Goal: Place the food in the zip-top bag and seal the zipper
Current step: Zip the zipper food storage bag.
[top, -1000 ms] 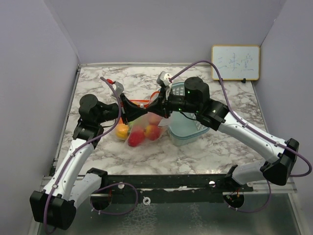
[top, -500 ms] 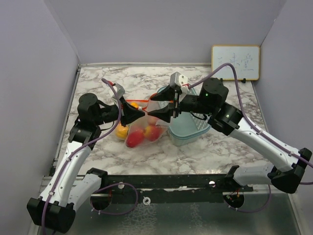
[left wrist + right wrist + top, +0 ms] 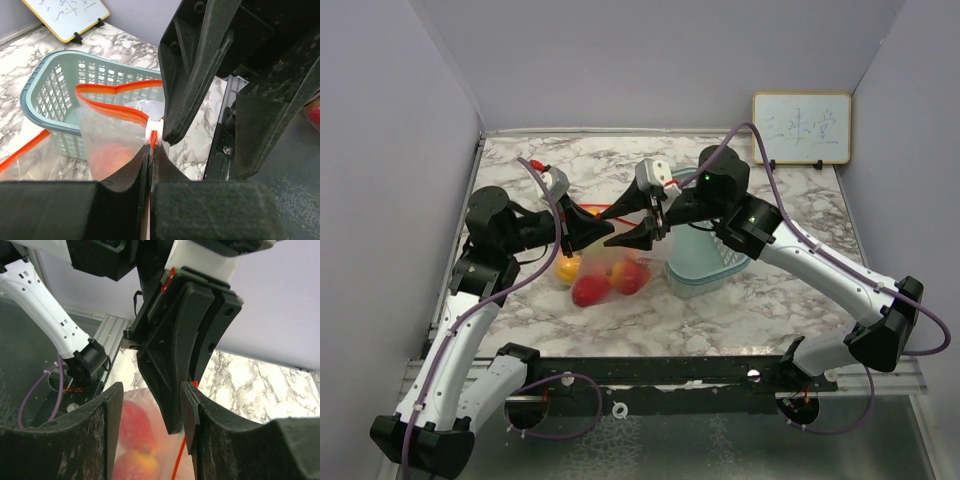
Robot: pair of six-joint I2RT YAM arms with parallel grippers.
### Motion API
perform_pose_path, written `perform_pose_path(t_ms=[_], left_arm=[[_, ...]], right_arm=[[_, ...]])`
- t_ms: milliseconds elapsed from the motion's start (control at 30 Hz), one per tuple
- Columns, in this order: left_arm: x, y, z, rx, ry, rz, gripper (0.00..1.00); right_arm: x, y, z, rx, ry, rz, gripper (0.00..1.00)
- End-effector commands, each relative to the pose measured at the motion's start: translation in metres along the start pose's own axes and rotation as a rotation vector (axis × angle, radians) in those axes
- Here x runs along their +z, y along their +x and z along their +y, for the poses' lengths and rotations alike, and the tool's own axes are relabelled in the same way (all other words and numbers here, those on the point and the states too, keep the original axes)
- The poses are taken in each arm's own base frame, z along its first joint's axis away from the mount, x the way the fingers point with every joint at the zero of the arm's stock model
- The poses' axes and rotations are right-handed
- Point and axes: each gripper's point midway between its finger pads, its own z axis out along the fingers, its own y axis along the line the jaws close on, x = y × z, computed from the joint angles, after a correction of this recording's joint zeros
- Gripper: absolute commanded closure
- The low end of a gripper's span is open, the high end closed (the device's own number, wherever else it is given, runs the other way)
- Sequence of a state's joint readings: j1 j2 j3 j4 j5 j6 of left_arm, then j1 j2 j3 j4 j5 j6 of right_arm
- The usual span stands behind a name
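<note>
The clear zip-top bag (image 3: pixel 608 268) hangs over the marble table with red food (image 3: pixel 590 291) and more red-orange food (image 3: pixel 628 277) inside; a yellow piece (image 3: pixel 567 268) sits at its left edge. My left gripper (image 3: pixel 595 228) is shut on the red-orange zipper (image 3: pixel 120 100) at its white end piece (image 3: pixel 154 135). My right gripper (image 3: pixel 638 234) is open, its fingers (image 3: pixel 192 410) on either side of the left gripper's tip, with the bag and red food (image 3: pixel 134 426) below. The bag's mouth still gapes in the left wrist view.
A teal mesh basket (image 3: pixel 705 268) stands right of the bag, under the right arm; it also shows in the left wrist view (image 3: pixel 55 95). A small whiteboard (image 3: pixel 801 127) leans on the back wall at the far right. Side walls close in the table.
My right gripper has swung left and now sits right against the left gripper. The left gripper has risen slightly, still holding the zipper. The bag and fruit shifted a little.
</note>
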State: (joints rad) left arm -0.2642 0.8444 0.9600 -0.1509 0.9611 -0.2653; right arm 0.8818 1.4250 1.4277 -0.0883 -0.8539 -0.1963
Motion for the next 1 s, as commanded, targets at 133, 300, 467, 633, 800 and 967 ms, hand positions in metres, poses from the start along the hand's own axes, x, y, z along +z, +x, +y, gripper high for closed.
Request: perform_pose_path(t_ms=[133, 300, 467, 633, 800, 967], left_arm=[[-0.004, -0.001, -0.014, 0.044, 0.046, -0.002, 1.0], [-0.006, -0.003, -0.017, 0.052, 0.05, -0.004, 1.0], [-0.008, -0.004, -0.021, 0.061, 0.054, -0.004, 1.0], [-0.009, -0.004, -0.022, 0.07, 0.051, -0.001, 1.0], [-0.009, -0.002, -0.02, 0.07, 0.046, 0.003, 1.0], [-0.009, -0.001, -0.019, 0.07, 0.042, 0.006, 1.0]], right_arm=[[-0.007, -0.038, -0.016, -0.082, 0.09, -0.082, 0.52], [0.001, -0.024, -0.028, -0.032, 0.078, -0.029, 0.53], [0.004, -0.013, -0.036, -0.001, 0.062, -0.016, 0.54], [0.0, -0.006, -0.036, 0.025, 0.03, 0.003, 0.66], [-0.004, 0.001, -0.027, 0.05, -0.028, 0.008, 0.73], [-0.005, 0.001, -0.015, 0.07, -0.098, 0.0, 0.7]])
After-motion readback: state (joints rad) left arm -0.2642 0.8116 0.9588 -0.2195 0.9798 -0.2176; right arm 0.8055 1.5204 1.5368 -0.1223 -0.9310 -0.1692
